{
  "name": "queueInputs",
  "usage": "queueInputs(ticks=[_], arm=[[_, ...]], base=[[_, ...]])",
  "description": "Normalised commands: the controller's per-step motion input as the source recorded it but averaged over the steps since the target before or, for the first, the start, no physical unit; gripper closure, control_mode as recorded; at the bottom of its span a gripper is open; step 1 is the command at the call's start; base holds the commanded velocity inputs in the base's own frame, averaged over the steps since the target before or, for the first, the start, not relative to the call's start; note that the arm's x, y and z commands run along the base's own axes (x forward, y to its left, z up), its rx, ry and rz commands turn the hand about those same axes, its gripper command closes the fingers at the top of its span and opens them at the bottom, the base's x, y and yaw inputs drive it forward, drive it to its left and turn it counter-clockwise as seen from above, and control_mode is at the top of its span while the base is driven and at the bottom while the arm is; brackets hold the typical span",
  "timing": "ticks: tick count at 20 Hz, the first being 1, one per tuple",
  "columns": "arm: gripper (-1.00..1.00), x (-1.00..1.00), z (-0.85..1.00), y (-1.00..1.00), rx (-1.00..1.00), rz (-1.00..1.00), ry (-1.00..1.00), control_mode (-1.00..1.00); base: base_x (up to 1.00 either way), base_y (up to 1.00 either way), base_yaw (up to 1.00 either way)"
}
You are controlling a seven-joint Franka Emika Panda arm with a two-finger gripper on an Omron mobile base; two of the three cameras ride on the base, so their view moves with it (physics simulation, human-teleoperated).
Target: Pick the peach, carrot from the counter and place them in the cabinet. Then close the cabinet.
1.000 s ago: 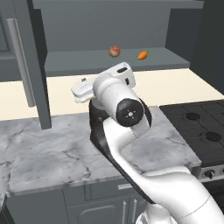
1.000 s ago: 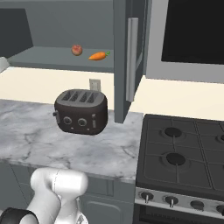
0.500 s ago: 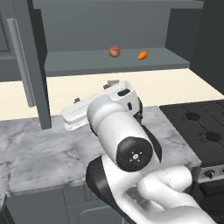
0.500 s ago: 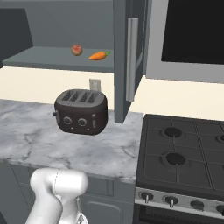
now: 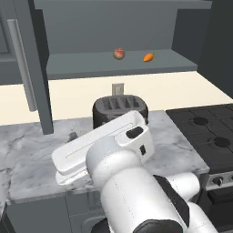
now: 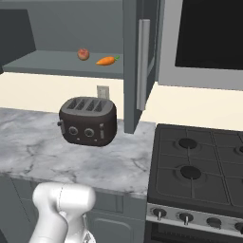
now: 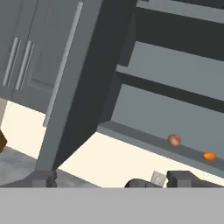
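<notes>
Peach point(image 5: 119, 53): small, round and reddish, resting on the lower shelf of the open cabinet point(image 5: 123, 68), left of the carrot and apart from it.
Carrot point(image 5: 148, 57): orange and tapered, lying on its side on the same shelf, near the front edge, tiny green top pointing right.
Cabinet: dark grey wall unit above the counter, both doors swung open; the left door point(image 5: 27, 63) stands edge-on with a long silver bar handle, the right door point(image 6: 141, 61) likewise in the right base view.
Counter point(image 5: 32, 154): grey-white veined marble slab with dark grey fronts beneath, running left from the stove.
Toaster point(image 6: 87, 121): dark, four-slot, standing on the counter below the shelf, near the back wall.
Wall: pale cream band between counter and cabinet, with a small outlet point(image 6: 103, 91) just behind the toaster.
Stove point(image 6: 199, 171): black cooktop with round burners, to the right of the counter, knobs along its near edge.
Room, right side: a large dark panel point(image 6: 209, 35) hangs above the stove.
Gripper point(image 7: 113, 180): fingers spread wide with nothing between them, aimed up at the cabinet's left door and shelf.
Arm point(image 5: 127, 182): white, bulky, near the camera in the left base view, in front of the counter edge.
</notes>
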Motion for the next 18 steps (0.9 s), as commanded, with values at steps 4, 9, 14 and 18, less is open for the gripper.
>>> queueInputs(ticks=[4,9,14,18], arm=[[-1.00,-0.20,-0.22,0.77,-0.03,-0.03,0.00,-1.00],[-1.00,0.38,-0.30,0.91,-0.11,-0.21,0.00,-1.00],[-1.00,0.35,-0.19,0.99,-0.14,-0.27,0.00,-1.00],[-1.00,0.72,-0.10,0.75,-0.13,-0.29,-0.05,-1.00]], base=[[0.00,0.00,0.00],[0.00,0.00,0.00],[0.00,0.00,0.00],[0.00,0.00,0.00]])
